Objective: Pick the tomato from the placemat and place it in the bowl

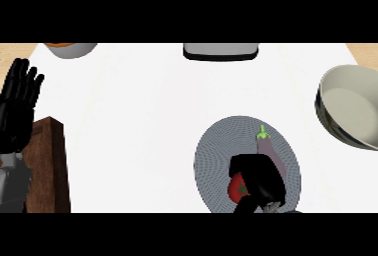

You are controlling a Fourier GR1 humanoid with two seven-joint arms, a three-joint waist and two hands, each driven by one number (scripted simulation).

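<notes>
A red tomato point(237, 189) lies on the grey oval placemat point(221, 145) at the lower middle of the head view. My right hand point(260, 179) sits over it, fingers curled round it and hiding most of it. A purple eggplant point(266, 147) with a green stem lies on the placemat right behind the hand. The grey bowl point(353, 106) stands at the right edge, apart from the placemat. At the left edge my left hand point(18, 102) rests open with its fingers up.
A brown wooden block point(50, 165) stands at the lower left beside the left forearm. At the back edge are a grey dish with orange contents point(70, 48) and a dark-rimmed container point(221, 51). White counter lies between the placemat and the bowl.
</notes>
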